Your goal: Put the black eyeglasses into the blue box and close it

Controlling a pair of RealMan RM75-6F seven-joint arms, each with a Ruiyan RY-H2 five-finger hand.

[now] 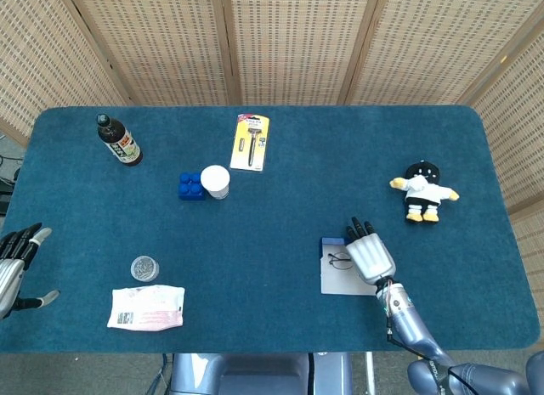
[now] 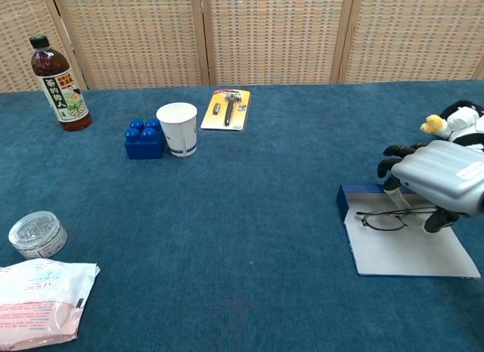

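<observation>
1. Head view: the black eyeglasses [image 1: 340, 260] are seen lying on the pale inner face of the blue box [image 1: 333, 282], which lies opened flat near the front edge of the table [image 1: 280, 234]. The right hand [image 1: 371, 256] is poised over the right part of the box, fingers pointing away from the robot; whether the glasses are pinched cannot be told here. The left hand [image 1: 12, 257] is held off the left table edge, fingers spread, with nothing in it.

2. Chest view: the eyeglasses [image 2: 387, 219] are seen resting on the box [image 2: 408, 253], just in front of its raised blue edge. The right hand [image 2: 437, 181] is held just above their right side, fingers curled downward; contact cannot be confirmed.

3. Progress is judged thus: the glasses are placed in the box, while the closing is not yet done.
</observation>
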